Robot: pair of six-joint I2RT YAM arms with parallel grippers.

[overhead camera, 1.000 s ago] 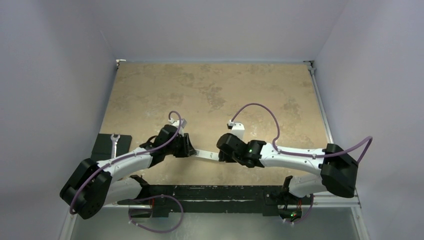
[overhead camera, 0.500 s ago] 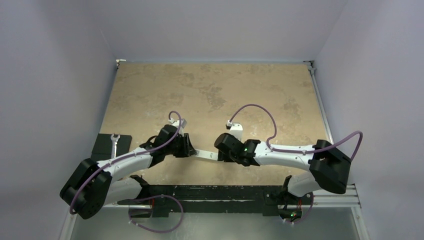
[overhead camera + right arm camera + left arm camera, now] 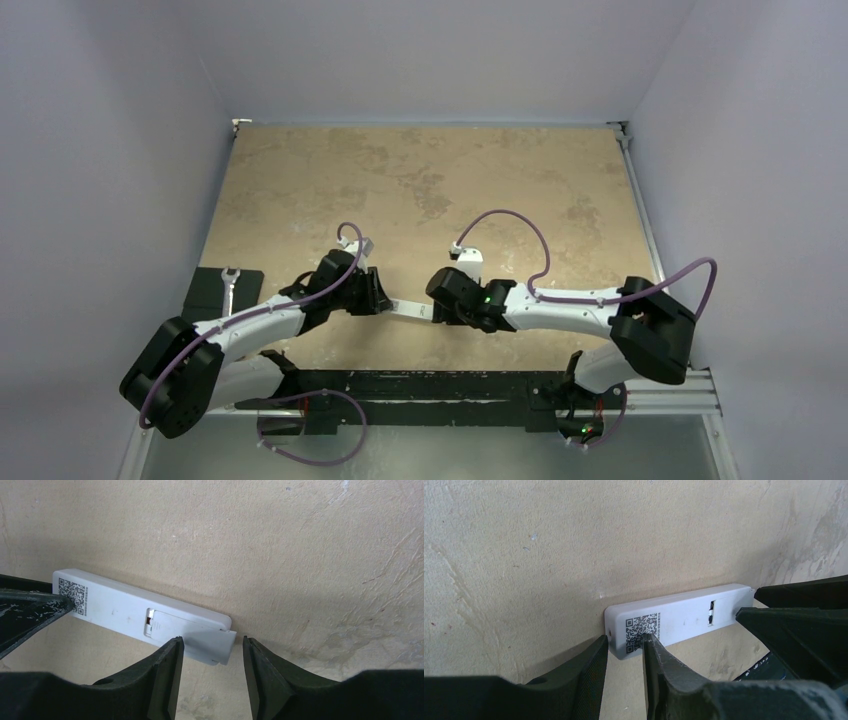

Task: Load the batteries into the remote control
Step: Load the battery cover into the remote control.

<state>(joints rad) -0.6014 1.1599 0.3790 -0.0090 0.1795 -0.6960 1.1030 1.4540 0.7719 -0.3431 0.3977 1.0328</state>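
The remote (image 3: 679, 617) lies flat on the table (image 3: 420, 180), plain back up, near the front edge and between the two grippers. The left gripper (image 3: 624, 639) is closed on its label (image 3: 641, 630) end, one finger at the corner and the other lapping over the printed code. The right gripper (image 3: 211, 641) is spread around the other end. One finger sits close against the remote's edge and the other stands clear of the cover (image 3: 205, 637). The cover sits skewed and partly slid out past the end of the remote, with a dark slot showing at its inner edge. No batteries show in any view, so where they lie cannot be told. The remote looks like a light, hollow, stiff plastic bar with a smooth, probably slippery shell. It would likely slide or pivot on the table under any sideways push, so a hold on the label end is what makes work on the cover possible. The best hold is probably across the narrow width at that end, well away from the cover, with only modest force so the case does not flex. The cover looks thin and springy, with small catches that could snap. It is probably best pushed along the remote's length at its free edge, not pried upward.
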